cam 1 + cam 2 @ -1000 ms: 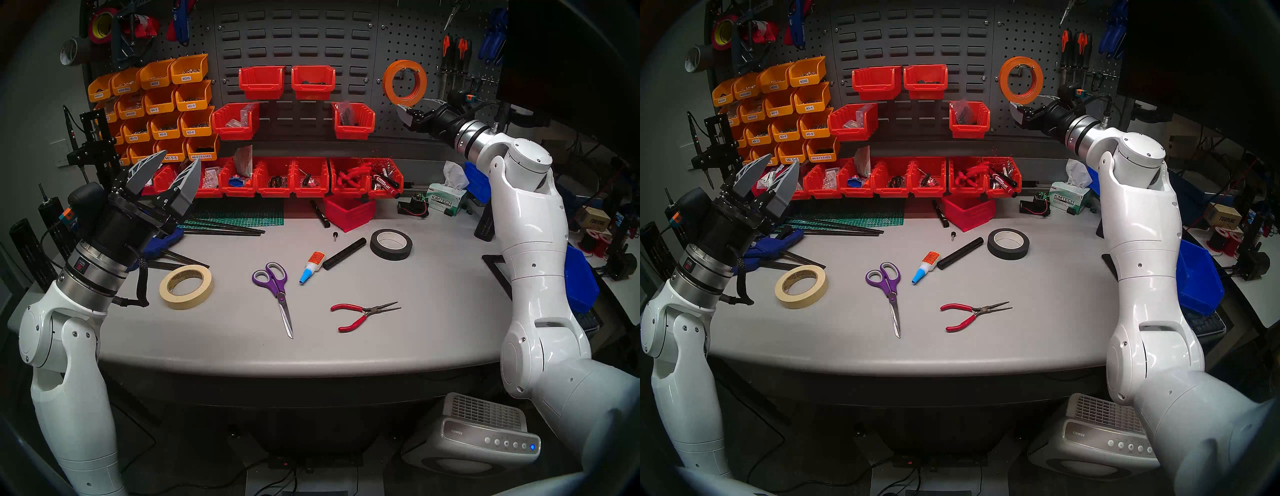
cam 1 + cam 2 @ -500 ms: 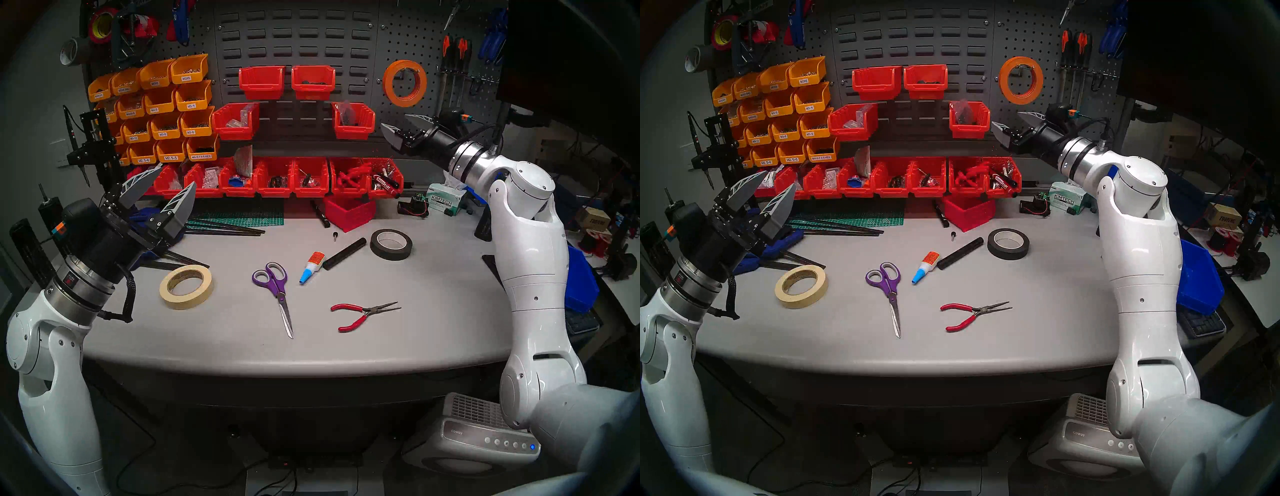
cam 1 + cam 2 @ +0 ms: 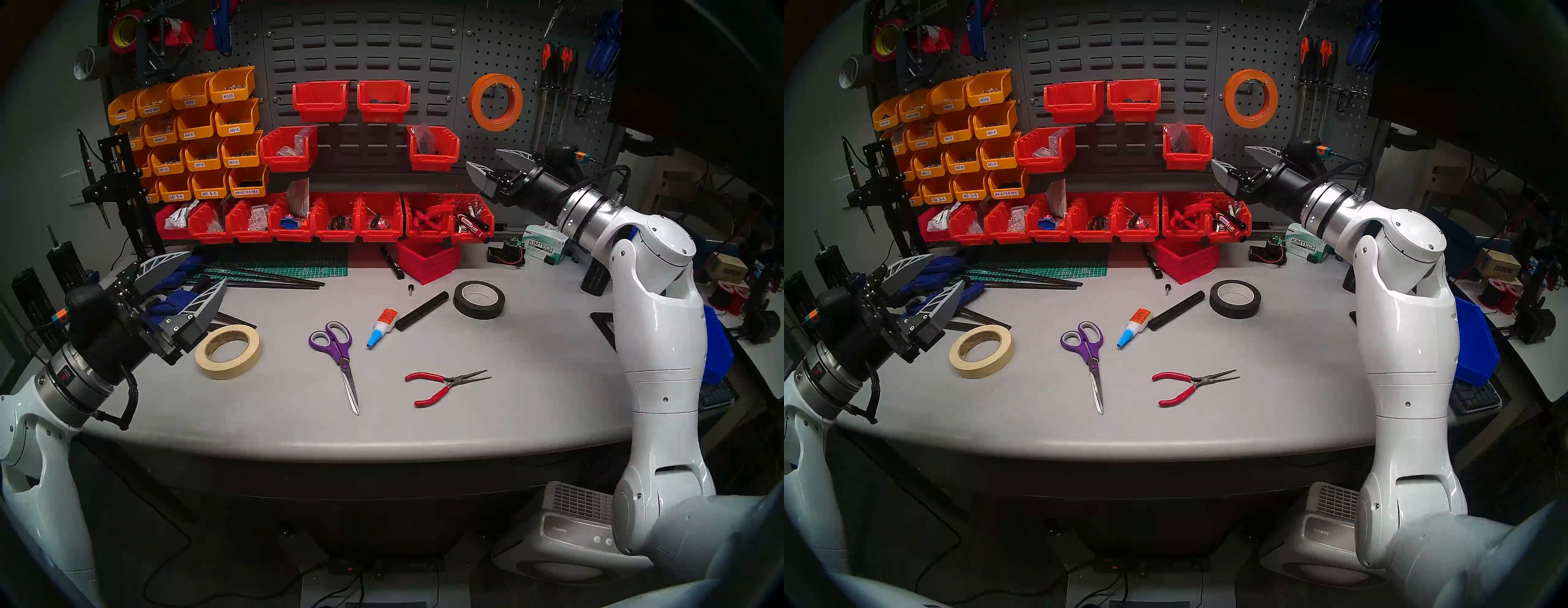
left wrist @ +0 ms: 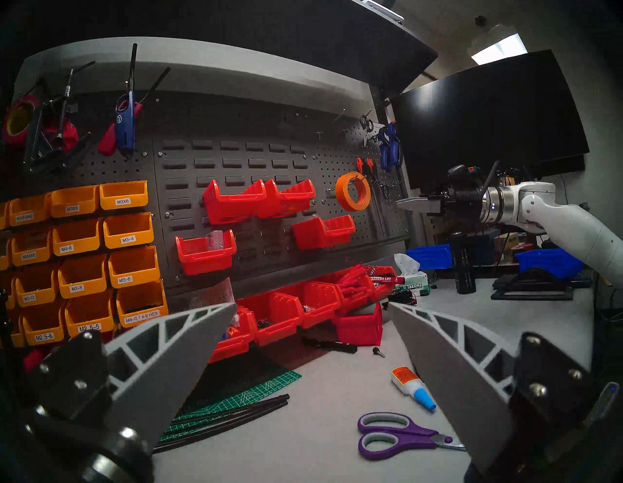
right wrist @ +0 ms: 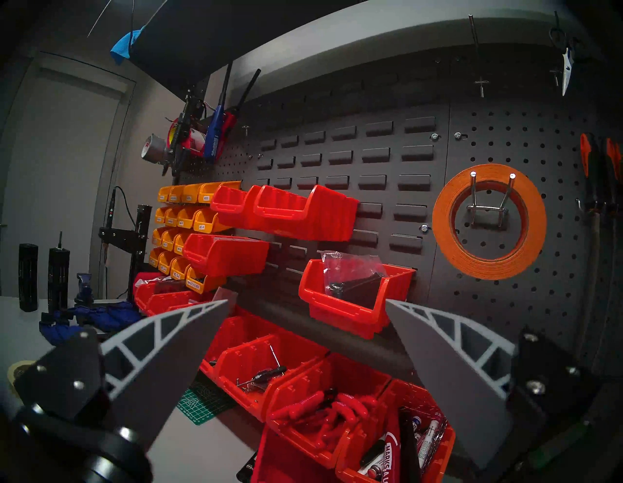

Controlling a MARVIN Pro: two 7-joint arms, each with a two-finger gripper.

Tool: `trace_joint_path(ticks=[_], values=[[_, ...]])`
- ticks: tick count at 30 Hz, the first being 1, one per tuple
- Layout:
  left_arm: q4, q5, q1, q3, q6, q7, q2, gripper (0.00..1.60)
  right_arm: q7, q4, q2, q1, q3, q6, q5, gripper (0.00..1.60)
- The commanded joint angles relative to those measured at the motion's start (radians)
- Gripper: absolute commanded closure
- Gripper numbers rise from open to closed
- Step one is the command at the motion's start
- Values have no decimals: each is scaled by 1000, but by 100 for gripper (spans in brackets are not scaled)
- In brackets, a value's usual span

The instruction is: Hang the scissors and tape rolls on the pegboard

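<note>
hidden: scissors (image 4: 401, 436) blades go behind the left gripper's right finger (image 4: 448, 364) in the left wrist view | cut off: cream tape roll (image 5: 15, 371) only peeks out beside the right gripper's finger (image 5: 161, 354) | too small: yellow bins' (image 3: 199, 123) label words

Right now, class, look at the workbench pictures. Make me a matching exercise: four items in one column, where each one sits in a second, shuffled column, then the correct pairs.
Items
1. orange tape roll
2. cream tape roll
3. scissors
4. black tape roll

Places
A. flat on the table, left of the red-handled pliers
B. hanging on a pegboard hook
C. flat on the table, nearest the open left gripper
D. flat on the table, right of the glue bottle

Pairs: 1-B, 2-C, 3-A, 4-D
</note>
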State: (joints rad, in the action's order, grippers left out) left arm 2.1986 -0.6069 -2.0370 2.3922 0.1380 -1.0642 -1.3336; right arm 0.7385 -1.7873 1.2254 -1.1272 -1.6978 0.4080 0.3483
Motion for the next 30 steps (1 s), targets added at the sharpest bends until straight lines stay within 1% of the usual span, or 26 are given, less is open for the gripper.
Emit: trace_joint_path(ticks=[1, 2, 3, 5, 6, 7, 12, 15, 17, 18, 19, 21, 22, 25, 30], values=[[-43, -10, -43, 68, 33, -109, 105, 0, -38, -129, 15, -46, -35, 36, 5, 0], [-49, -12, -46, 74, 40, -123, 113, 0, -36, -119, 16, -41, -35, 35, 7, 0], [-56, -10, -52, 81, 45, -146, 129, 0, -49, -147, 19, -57, -40, 50, 4, 0], [-72, -7, -60, 88, 54, -183, 150, 0, -57, -159, 23, -61, -42, 60, 3, 0], [-79, -5, -60, 90, 58, -193, 151, 0, -59, -162, 26, -62, -42, 64, 3, 0], [-94, -4, -66, 90, 68, -220, 177, 0, -71, -190, 29, -75, -47, 79, 0, 0], [-121, 13, -62, 91, 81, -280, 223, 0, -105, -242, 41, -94, -57, 117, -4, 0], [-137, 22, -55, 83, 85, -302, 258, 0, -132, -287, 51, -116, -63, 151, -8, 0], [-150, 30, -42, 73, 86, -304, 274, 0, -147, -312, 58, -128, -67, 169, -10, 0], [-158, 36, -37, 66, 87, -307, 285, 0, -164, -339, 64, -144, -73, 187, -14, 0], [-165, 42, -30, 60, 85, -306, 292, 0, -159, -324, 63, -135, -71, 182, -11, 0], [-180, 65, -21, 46, 70, -301, 307, 0, -177, -357, 70, -154, -79, 206, -16, 0], [-187, 70, -13, 39, 73, -298, 314, 0, -182, -363, 73, -158, -81, 213, -17, 0], [-211, 99, 5, 15, 65, -292, 333, 0, -187, -376, 78, -165, -87, 230, -16, 0], [-251, 141, 50, -26, 54, -258, 355, 0, -187, -388, 83, -174, -91, 244, -17, 0]])
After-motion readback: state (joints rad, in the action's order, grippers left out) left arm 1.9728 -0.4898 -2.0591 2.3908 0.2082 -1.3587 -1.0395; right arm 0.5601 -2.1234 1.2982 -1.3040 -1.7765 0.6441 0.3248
